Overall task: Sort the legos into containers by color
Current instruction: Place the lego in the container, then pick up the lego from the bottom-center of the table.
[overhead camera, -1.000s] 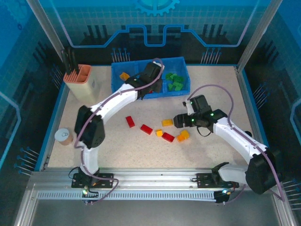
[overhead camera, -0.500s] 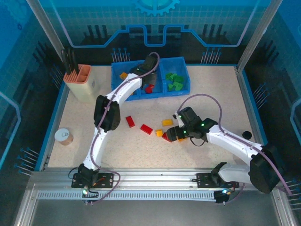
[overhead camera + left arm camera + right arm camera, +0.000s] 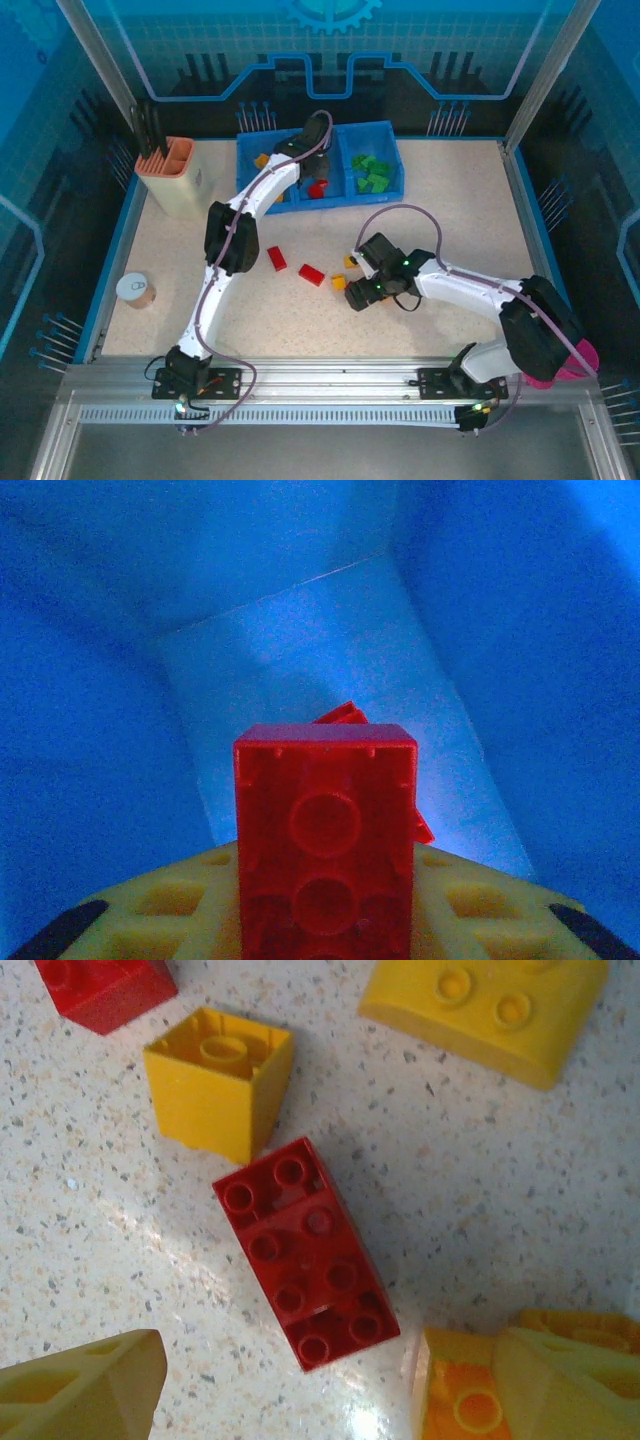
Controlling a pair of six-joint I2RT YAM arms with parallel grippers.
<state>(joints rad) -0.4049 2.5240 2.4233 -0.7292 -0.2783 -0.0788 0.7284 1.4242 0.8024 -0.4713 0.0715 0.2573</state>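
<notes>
One red lego (image 3: 325,825) gripped by left fingers (image 3: 480,905) inside the tray (image 3: 300,630); second red lego (image 3: 305,1255) between spread right fingers (image 3: 85,1390).

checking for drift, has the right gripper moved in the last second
Yes. The right gripper has moved left and toward the near edge of the view, farther from the blue tray.

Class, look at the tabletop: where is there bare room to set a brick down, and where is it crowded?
Bare: the table between the blue tray and the right rim; also the strip between the orange holder and the left arm. Crowded: the loose bricks around the right gripper.
</notes>
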